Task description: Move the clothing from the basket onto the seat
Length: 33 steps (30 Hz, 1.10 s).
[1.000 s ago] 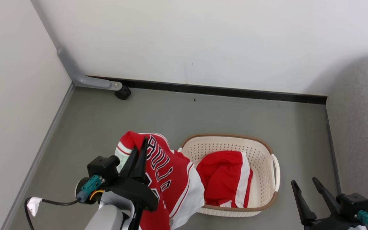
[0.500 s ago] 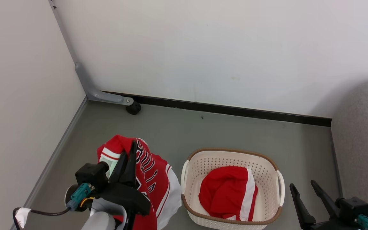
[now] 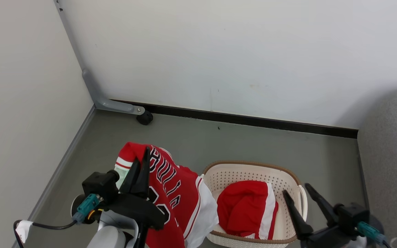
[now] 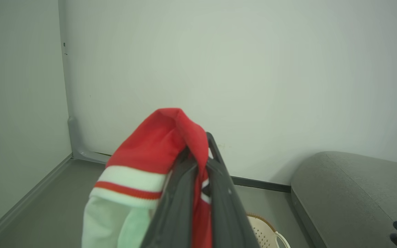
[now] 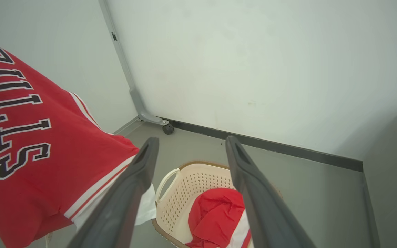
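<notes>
Left claw is clenched on a fold of the red jersey, lower left of the head view; the left wrist view shows the two fingers pressed together, with red cloth and a white-and-red trim band draped over them. The jersey hangs free of the basket, its long axis running from the pinch down toward the bottom edge, white hem just beside the basket's left rim. Right claw is released, jaws wide and nothing between them, at lower right over the basket's right rim. The red shorts, with a white stripe, lie bunched on the basket floor. Key relation: the sofa fills the right edge of the frame, beyond the basket, so the held jersey need only move a short way to the right, over the basket. The right claw is nearer both the shorts and the sofa. Judgement: lift the hem clear of the rim before the swing. Writing: "BULLS" on the jersey in black letters with white edging, clearest in the right wrist view; a numeral below it is partly hidden. No brand or label readable on the shorts or basket.
</notes>
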### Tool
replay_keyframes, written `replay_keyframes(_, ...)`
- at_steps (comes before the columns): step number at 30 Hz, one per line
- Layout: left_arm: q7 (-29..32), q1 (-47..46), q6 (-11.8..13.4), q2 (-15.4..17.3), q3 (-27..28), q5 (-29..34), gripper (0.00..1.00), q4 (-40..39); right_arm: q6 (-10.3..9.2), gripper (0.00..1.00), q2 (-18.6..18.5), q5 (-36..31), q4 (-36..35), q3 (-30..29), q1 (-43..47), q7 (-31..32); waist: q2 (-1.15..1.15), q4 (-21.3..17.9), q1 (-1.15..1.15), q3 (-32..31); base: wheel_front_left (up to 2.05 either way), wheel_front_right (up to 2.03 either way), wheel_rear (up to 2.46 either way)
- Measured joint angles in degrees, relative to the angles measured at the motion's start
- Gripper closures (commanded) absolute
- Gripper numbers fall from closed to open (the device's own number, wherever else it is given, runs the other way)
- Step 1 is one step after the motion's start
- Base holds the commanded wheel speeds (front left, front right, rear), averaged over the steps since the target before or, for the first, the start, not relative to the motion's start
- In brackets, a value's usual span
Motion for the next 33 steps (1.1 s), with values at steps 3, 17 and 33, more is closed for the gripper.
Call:
replay_keyframes(3, 0.6, 0.0, 0.4, 0.0, -0.4, 0.0, 1.00, -0.7, 0.00, 0.00, 1.1, -0.2, -0.6, 4.3, -2.9, 0.0, 0.00, 0.1, 0.00, 0.0, 0.00, 0.00, 0.00)
replay_keyframes(17, 4.3, -3.1, 0.4, -2.0, -6.0, 0.7, 1.00, -2.6, 0.00, 0.00, 5.6, 0.8, 1.4, 23.8, -18.0, 0.0, 0.00, 3.9, 0.00, 0.4, 0.00, 0.00, 0.00)
replay_keyframes(33, 7.1, -4.8, -2.2, -2.5, -11.7, 0.8, 1.00, -6.1, 0.00, 0.00, 5.6, 5.5, 5.7, 33.7, -26.7, 0.0, 0.00, 7.0, 0.00, 1.5, 0.00, 0.00, 0.00)
